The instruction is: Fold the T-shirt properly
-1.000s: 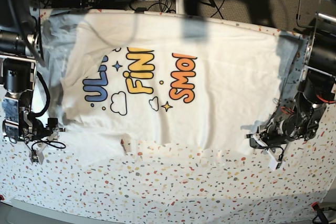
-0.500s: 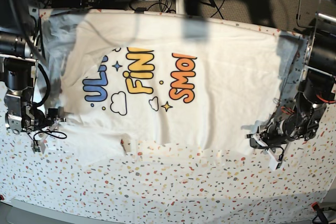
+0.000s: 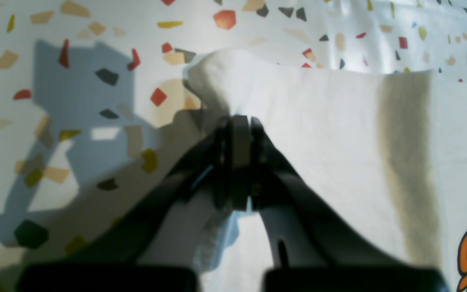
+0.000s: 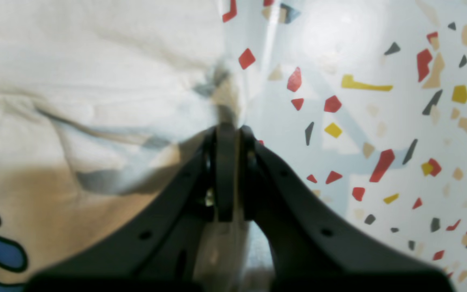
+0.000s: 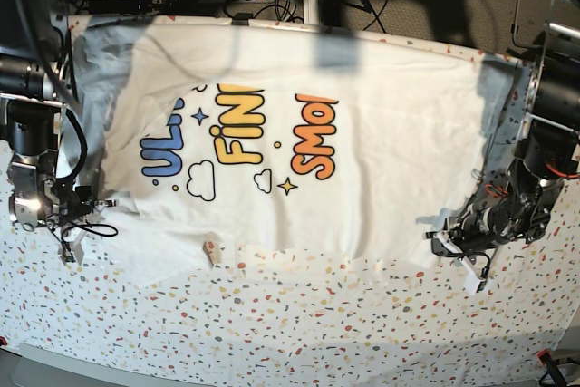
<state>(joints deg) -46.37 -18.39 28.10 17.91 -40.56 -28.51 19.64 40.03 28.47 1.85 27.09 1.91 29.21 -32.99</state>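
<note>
I see the T-shirt spread print-up across the far half of the table, its blue, yellow and orange lettering toward the middle and its near hem running roughly parallel to the table's front edge. In the base view the shirt reaches almost from the table's left edge to its right edge. My right gripper, by the left edge in that view, has its jaws pressed together on a pinch of white fabric at the shirt's border, with speckled tabletop just beside it. My left gripper, near the right edge, is likewise closed tight on a bunched fold of the cloth at the shirt's corner, orange print visible off to one side.
</note>
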